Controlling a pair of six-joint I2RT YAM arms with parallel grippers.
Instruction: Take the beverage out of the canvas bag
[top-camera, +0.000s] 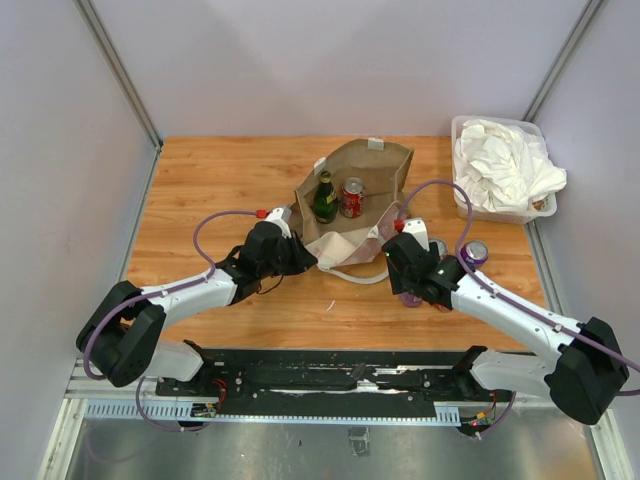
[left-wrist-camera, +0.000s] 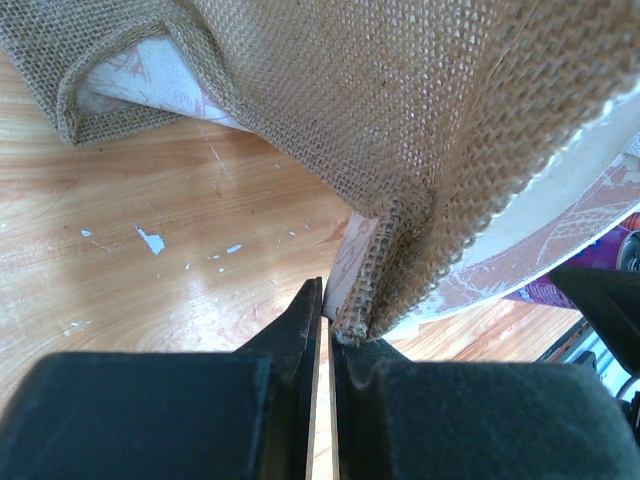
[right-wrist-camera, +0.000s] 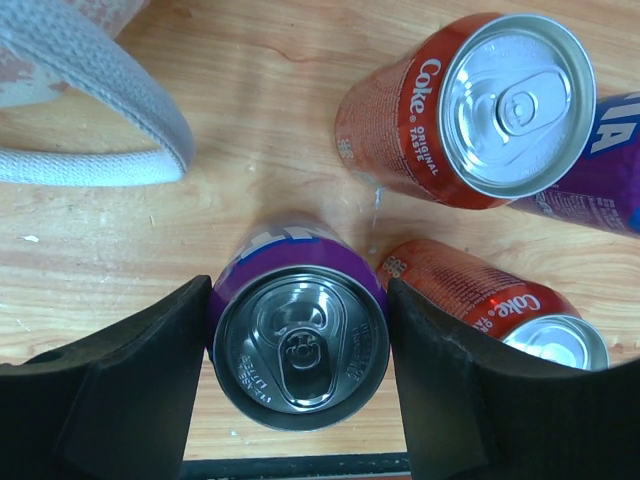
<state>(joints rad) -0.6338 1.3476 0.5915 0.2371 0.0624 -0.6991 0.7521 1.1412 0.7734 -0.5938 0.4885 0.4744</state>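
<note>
The canvas bag (top-camera: 375, 170) stands open at the table's middle with a green bottle (top-camera: 324, 197) and a red can (top-camera: 351, 197) upright inside. My left gripper (top-camera: 304, 258) is at the bag's near left corner. In the left wrist view it (left-wrist-camera: 328, 318) is shut, with the bag's burlap edge (left-wrist-camera: 385, 270) pinched at the fingertips. My right gripper (top-camera: 408, 290) is right of the bag. In the right wrist view it (right-wrist-camera: 300, 345) is shut on a purple can (right-wrist-camera: 298, 350), which touches both fingers.
Two Coke cans (right-wrist-camera: 500, 105) (right-wrist-camera: 500, 310) and another purple can (top-camera: 474, 252) stand close by the right gripper. A white bag handle (right-wrist-camera: 90, 95) lies to its left. A clear bin of white cloths (top-camera: 500, 165) sits at the back right. Walls enclose the table.
</note>
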